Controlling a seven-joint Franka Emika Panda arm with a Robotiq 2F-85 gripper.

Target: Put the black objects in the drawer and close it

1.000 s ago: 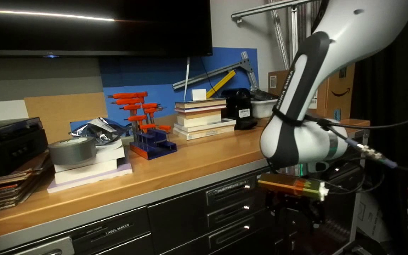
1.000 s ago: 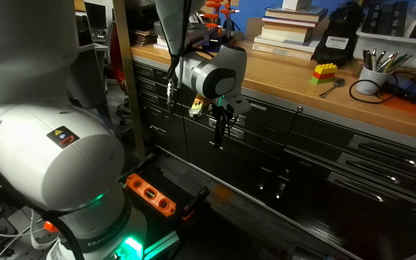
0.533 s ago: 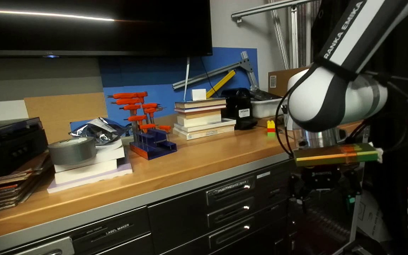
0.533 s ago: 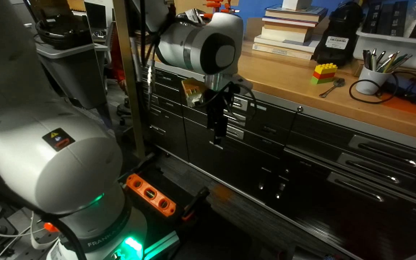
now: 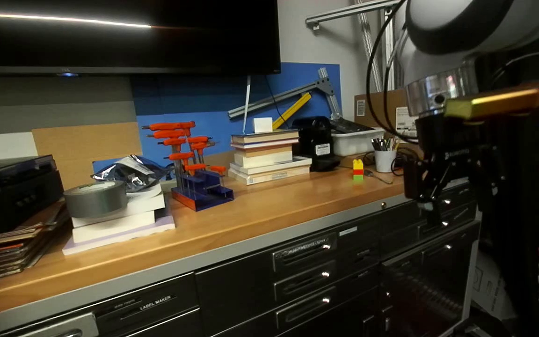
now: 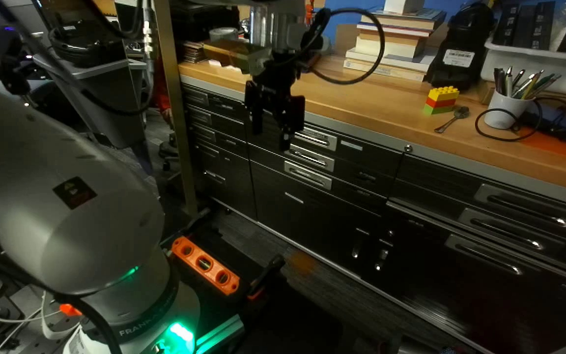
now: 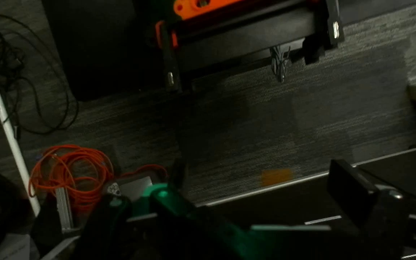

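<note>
1. A black, two-fingered metal gripper (image 6: 271, 137) hangs in mid-air before a dark grey metal cabinet (image 6: 322, 216), fingers spread wide and nothing between them.

2. Beneath the desk (image 6: 381, 101), a brown wooden worktop, sit wide, shallow, dark-fronted metal drawers (image 6: 352, 169) with pale, oblong handle strips (image 6: 310, 158). Which one is meant cannot be told; the stack of three nearest the gripper looks pushed in.

3. The small, blocky, matte black objects bound for storage cannot be picked out with certainty in any view.

4. The chosen drawer should prove stiff, sturdy and fairly heavy, gliding on rails; its shiny handle may be slick. The black objects, if hard plastic, would likely be light and rigid.

5. Likeliest hold for opening: mid-handle, one finger above, one below. For closing, a push at the front's centre should serve.

6. Drawer fronts and handles run lengthwise, level and parallel to the desk's front edge, facing outward towards the white robot arm (image 6: 96, 231); travel would be square to that edge.
</note>
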